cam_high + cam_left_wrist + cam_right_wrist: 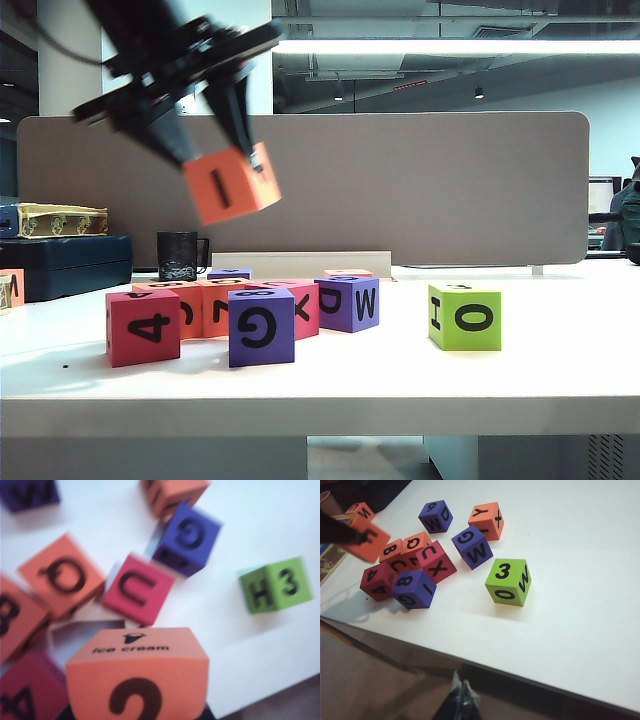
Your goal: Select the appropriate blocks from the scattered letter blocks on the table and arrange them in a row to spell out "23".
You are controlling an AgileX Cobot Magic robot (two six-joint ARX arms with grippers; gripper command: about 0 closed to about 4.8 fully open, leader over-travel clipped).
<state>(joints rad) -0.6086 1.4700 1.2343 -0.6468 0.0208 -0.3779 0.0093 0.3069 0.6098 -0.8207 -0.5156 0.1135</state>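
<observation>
Held aloft, up and left of the lime-green cube (465,317) standing on the table (560,370) with 3 on top: orange cube (232,185), 2-face showing, clamped in left gripper (215,150) for the row. Right gripper (461,692) pressed shut, empty, off the table's front edge, well clear.

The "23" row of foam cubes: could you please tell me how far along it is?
Done: the lime-green foam cube stands apart from the cluster, 3 on top. In hand: the left gripper holds the orange foam cube in the air. Left: set it beside the green cube. The right gripper stays off the white table.
</observation>
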